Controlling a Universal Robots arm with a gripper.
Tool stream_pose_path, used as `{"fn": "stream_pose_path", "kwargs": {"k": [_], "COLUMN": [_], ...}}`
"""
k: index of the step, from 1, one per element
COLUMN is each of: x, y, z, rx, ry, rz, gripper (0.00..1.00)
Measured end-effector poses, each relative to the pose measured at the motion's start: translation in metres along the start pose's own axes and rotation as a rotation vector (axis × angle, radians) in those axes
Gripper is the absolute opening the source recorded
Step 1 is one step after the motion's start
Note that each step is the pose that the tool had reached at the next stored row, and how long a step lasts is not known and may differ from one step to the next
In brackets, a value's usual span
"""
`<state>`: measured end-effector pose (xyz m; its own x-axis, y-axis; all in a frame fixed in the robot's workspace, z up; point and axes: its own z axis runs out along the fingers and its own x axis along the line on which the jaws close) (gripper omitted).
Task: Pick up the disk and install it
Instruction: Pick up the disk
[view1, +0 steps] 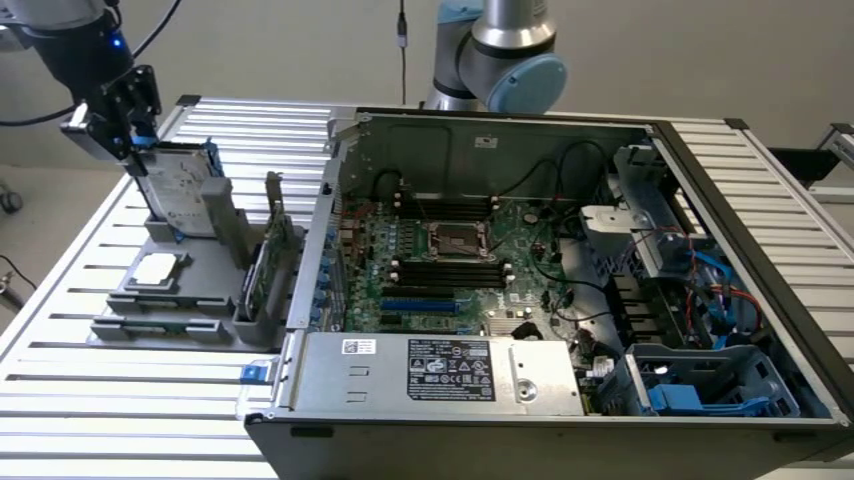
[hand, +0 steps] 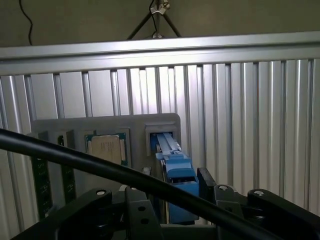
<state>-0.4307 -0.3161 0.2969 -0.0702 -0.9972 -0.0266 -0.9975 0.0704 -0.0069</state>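
Observation:
The disk (view1: 182, 192) stands upright on its edge in a slot of the grey holder (view1: 174, 300) on the slatted table, at the exterior view's left. It is silver-grey with a blue carrier edge (hand: 176, 172). My gripper (view1: 134, 148) is down at the disk's top edge, open, with one finger (hand: 205, 182) on each side of the blue carrier. I cannot tell whether the fingers touch the carrier. The disk still sits in its slot.
A small square silver chip (view1: 156, 268) lies flat in the holder beside the disk, and green cards (view1: 274, 250) stand upright in it. The open computer case (view1: 534, 260) fills the exterior view's right, with blue caddies (view1: 701, 390) in its corner bay. A black cable (hand: 75, 157) crosses the wrist view.

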Motion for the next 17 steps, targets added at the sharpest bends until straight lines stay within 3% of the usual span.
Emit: {"fn": "stream_pose_path", "kwargs": {"k": [4, 9, 17], "x": [-0.0012, -0.002, -0.0076], "y": [0.0, 0.0, 0.0003], "z": [0.001, 0.0038, 0.0072], "rx": [-0.0005, -0.006, -0.0107], "ry": [0.003, 0.008, 0.0257], "rz": [0.005, 0.01, 0.013], "gripper": [0.49, 0.49, 0.49]}}
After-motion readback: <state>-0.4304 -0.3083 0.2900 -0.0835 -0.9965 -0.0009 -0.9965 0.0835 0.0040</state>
